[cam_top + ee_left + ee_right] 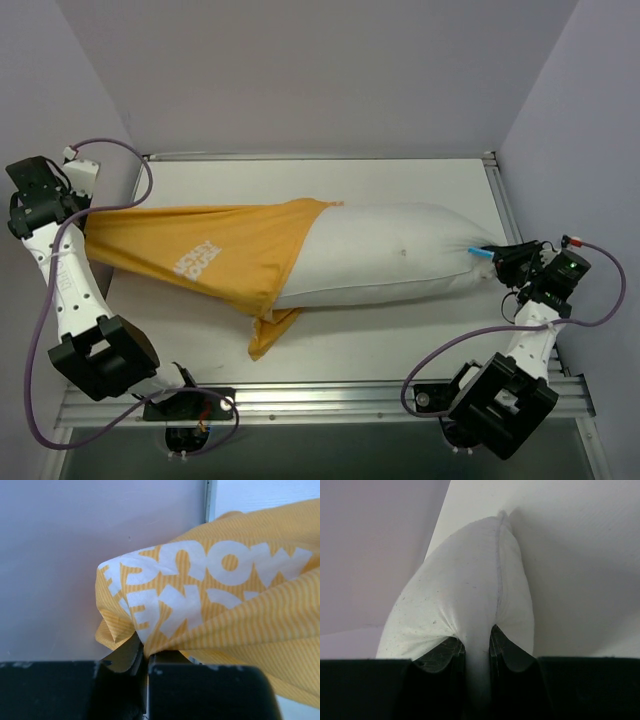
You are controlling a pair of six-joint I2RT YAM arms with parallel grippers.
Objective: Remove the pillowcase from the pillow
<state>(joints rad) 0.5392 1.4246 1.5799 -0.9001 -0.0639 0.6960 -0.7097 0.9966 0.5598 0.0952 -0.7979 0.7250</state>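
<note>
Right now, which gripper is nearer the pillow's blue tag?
Right. The right gripper clamps the pillow corner beside the tag; the left gripper holds the pillowcase at the far end.

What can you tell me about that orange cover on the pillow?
The pillowcase is thin orange-yellow fabric, finely striped, with white lettering. It is held stretched taut above the table, mostly off the white pillow: only its open end wraps the pillow's left part, one corner trailing loose. The left hand pinches its far closed end.
</note>
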